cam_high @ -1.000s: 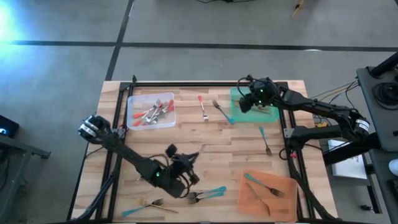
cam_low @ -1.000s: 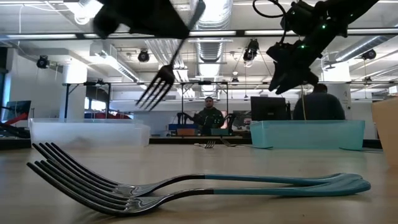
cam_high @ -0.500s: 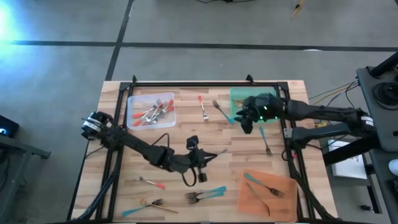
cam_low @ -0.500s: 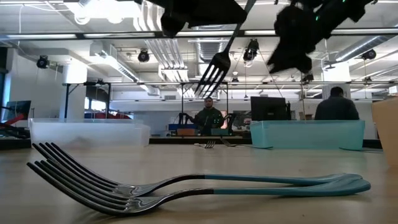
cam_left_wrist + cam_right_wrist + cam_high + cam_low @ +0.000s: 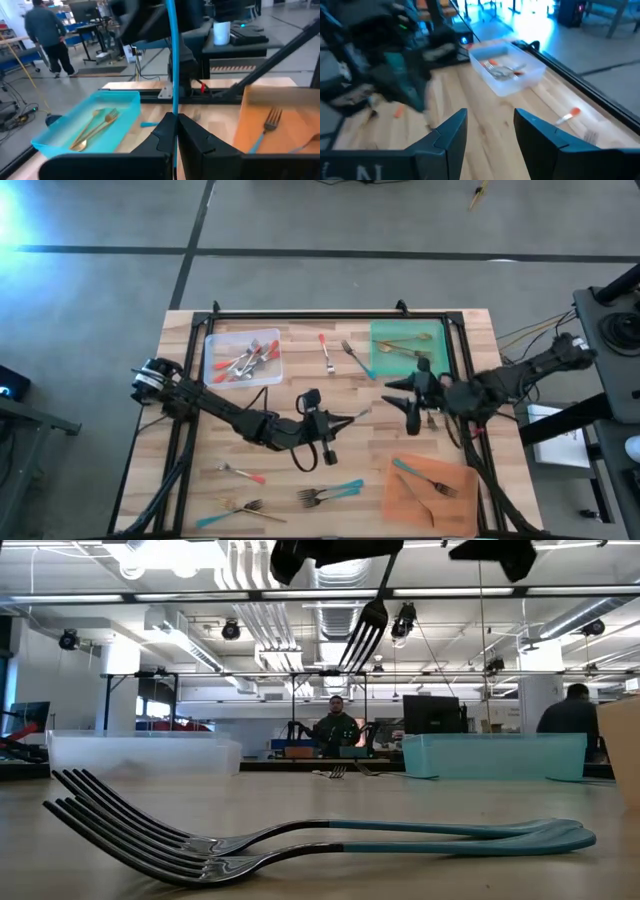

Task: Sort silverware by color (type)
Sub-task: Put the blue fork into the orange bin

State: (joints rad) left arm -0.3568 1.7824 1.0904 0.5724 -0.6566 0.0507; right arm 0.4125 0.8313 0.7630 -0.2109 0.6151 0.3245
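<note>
My left gripper (image 5: 328, 425) hangs over the middle of the table, shut on a teal-handled fork (image 5: 352, 417) whose tines (image 5: 365, 632) show high in the low view. My right gripper (image 5: 410, 402) is open, just to the right of that fork and near the green tray (image 5: 405, 365), touching nothing. Loose pieces lie flat on the table: a red-handled fork (image 5: 325, 352), teal-handled forks (image 5: 355, 358) (image 5: 426, 406), a stacked teal pair (image 5: 335, 493) at the near edge, a red-handled piece (image 5: 245, 473) and a gold fork (image 5: 245, 507). My left gripper pinches the fork's teal handle (image 5: 173, 102) between its two fingers. The fork stands steeply across the fingers, handle up and tines down. It is lifted clear of the table, with its tines hanging slanted downward in the low view.
A clear tray (image 5: 215, 375) at the far left holds red-handled pieces. The green tray holds gold pieces (image 5: 95, 125). An orange tray (image 5: 405, 505) at the near right holds teal-handled forks. A black frame edges the table. People stand in the room beyond.
My left gripper carried the fork from the table's near side up and toward the right, to the middle. My right gripper moved from above the green tray toward the near edge and up toward the middle right of the table.
</note>
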